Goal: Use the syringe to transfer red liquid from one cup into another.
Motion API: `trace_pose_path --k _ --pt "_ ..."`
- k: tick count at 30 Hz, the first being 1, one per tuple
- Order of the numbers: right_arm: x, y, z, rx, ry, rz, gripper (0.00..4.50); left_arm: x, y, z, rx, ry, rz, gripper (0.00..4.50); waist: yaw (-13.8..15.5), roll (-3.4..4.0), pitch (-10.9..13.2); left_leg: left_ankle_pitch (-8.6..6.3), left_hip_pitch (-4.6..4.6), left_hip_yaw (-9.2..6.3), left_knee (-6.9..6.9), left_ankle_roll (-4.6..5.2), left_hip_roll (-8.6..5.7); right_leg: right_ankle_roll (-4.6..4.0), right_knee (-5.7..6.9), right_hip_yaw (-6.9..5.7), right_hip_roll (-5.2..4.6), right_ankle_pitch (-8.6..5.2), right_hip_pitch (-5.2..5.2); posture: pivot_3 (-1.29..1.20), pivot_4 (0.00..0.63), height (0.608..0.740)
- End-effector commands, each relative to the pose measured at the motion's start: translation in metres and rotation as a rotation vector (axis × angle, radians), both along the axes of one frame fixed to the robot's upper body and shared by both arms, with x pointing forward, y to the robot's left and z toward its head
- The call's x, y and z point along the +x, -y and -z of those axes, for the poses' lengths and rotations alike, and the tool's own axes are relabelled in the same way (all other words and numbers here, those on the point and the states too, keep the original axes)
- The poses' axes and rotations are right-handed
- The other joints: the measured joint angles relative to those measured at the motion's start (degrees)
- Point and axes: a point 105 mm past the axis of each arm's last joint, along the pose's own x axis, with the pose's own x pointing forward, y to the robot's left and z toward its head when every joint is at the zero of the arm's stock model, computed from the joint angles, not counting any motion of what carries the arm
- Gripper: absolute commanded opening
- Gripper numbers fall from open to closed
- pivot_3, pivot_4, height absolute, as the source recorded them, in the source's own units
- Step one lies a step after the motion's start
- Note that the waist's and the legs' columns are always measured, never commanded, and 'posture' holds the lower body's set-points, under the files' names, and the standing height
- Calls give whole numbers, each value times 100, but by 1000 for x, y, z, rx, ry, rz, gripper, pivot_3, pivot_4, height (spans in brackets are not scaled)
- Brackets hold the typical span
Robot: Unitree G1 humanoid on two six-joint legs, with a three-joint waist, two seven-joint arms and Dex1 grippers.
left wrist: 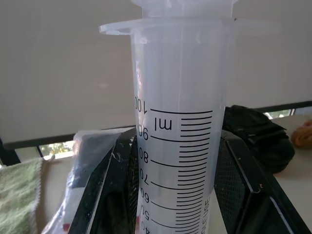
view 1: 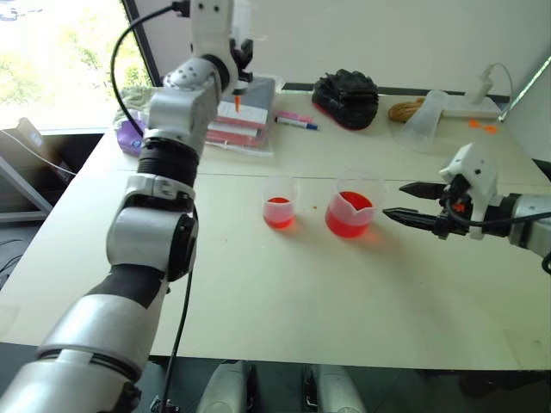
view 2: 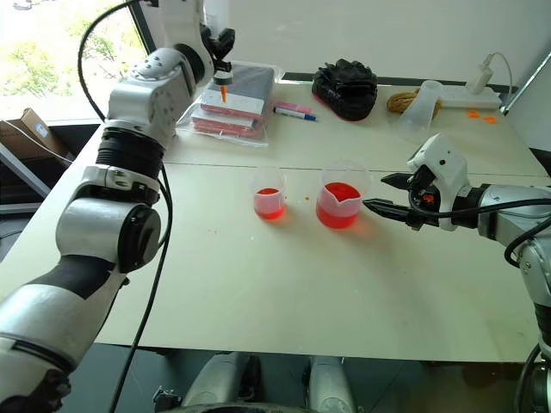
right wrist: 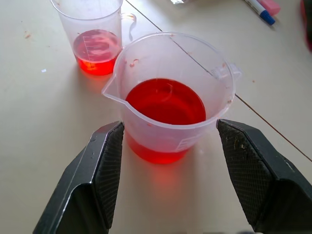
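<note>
Clear plastic syringe (left wrist: 180, 131) sits clamped between my left gripper's (left wrist: 178, 195) fingers, raised high above the far side of the table (view 1: 344, 292), orange tip pointing down. My right gripper (right wrist: 168, 170) stands spread wide, a finger near each side of the beaker (right wrist: 170, 97) without touching it. Just beside the beaker stands the small cup (view 1: 279, 206); red liquid (right wrist: 165, 102) is in both.

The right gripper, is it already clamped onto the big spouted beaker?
No. In the right wrist view the right gripper stands open, its fingers apart on either side of the beaker without touching its wall.
</note>
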Motion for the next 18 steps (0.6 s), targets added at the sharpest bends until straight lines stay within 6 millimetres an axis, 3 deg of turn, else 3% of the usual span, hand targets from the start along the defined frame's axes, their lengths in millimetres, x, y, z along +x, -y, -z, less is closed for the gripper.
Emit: trace_pose_path --k 1,5,8,12,15,18 --pt "-9 -1 -20 13 98 24 3144 -29 39 -53 -112 211 212 1551 0 -1 0 -6 -1 0 1 11 0 0 0 0 0 0 0 0 150 740" --pt "-13 0 -22 29 129 68 3144 -64 75 -65 -190 356 477 1551 -3 -1 0 -25 -5 0 4 43 1 0 -6 1 -1 0 0 0 150 740" --pt "-14 0 -26 41 154 82 3144 -77 100 -61 -272 318 629 1551 -9 5 -3 -30 0 2 4 52 2 0 -5 4 0 0 0 0 150 740" --pt "-16 2 -36 68 219 143 3144 -97 110 -45 -249 286 832 1551 -54 10 -6 -30 4 1 4 54 3 -1 -1 6 11 -1 1 0 150 740" --pt "-12 7 -41 84 255 195 3144 -102 115 -11 -188 192 924 1551 -125 11 -6 -30 5 -1 3 54 7 -2 3 8 13 -1 1 0 150 740" --pt "-13 8 -43 97 266 213 3144 -105 117 8 -174 193 938 1551 -135 10 -6 -30 5 -2 4 55 6 -2 3 8 12 -1 2 0 150 740"
